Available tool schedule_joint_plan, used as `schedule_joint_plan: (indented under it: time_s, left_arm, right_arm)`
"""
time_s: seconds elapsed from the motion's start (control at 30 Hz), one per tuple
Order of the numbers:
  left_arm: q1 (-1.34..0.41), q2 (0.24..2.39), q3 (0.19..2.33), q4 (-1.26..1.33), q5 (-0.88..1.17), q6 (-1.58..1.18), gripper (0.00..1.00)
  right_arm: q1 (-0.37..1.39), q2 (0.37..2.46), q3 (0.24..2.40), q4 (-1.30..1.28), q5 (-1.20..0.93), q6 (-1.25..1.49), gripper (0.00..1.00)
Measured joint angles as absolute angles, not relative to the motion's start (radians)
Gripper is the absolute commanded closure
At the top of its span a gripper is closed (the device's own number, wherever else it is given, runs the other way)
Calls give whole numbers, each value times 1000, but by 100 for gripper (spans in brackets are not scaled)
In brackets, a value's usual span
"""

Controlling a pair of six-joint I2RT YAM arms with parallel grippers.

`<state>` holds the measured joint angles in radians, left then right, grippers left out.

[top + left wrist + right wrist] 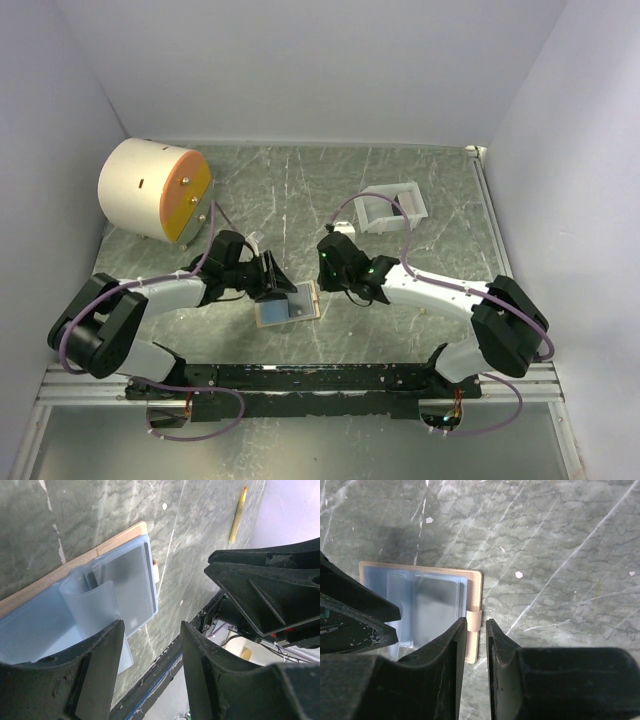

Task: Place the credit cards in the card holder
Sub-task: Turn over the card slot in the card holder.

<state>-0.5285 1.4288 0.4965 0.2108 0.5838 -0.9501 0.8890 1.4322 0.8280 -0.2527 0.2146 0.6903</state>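
- Bench: grey, marbled.
- Left gripper: jaws parted and empty, over the card holder.
- Right gripper: jaws nearly together by the snap tab; grip unclear.
- The card holder lies open, pockets up, between both grippers, front-centre.

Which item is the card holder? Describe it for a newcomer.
On the grey-green marbled table, look near the front edge, centre. The card holder lies open there: tan rim, pale blue pockets, unlike the white tray and cream cylinder farther back.
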Motion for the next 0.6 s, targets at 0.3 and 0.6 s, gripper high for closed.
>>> schedule_joint_plan:
  time_s: [0.3, 0.6]
  left_arm:
    - [-530, 1258, 507, 23, 431, -910, 40]
    - [-530, 1098, 563, -152, 291, -841, 35]
  right_arm:
    - [868, 1430, 849, -270, 215, 649, 77]
    - [813, 1506, 1040, -330, 287, 548, 72]
